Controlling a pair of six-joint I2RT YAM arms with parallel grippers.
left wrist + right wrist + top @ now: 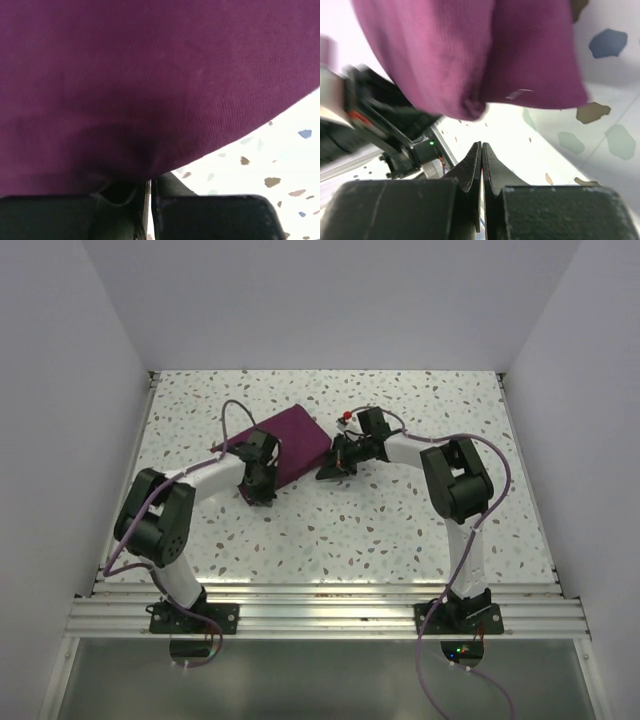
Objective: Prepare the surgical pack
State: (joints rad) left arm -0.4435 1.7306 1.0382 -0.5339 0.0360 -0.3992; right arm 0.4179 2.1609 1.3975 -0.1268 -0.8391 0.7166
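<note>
l gripper [150, 184]: closed, pinched surgical pack [150, 75] cloth at its 7 o'clock corner.
r gripper [481, 149]: jaws together, empty, near pack's 4 o'clock edge.
surgical pack: folded bundle flat on table [400, 530], 11 o'clock of centre.

I see the surgical pack [298, 438] lying as a compact maroon rectangle on the speckled table [400, 530], set at a slant in the far middle. My left gripper [264, 483] sits at the pack's near-left edge, with its arm bent in from the left. My right gripper [330, 467] points at the pack's near-right corner, touching or just beside it; I can't tell which. Both sets of jaws are too small to read from up here. Plain white walls [60, 390] close in the table on three sides.
</note>
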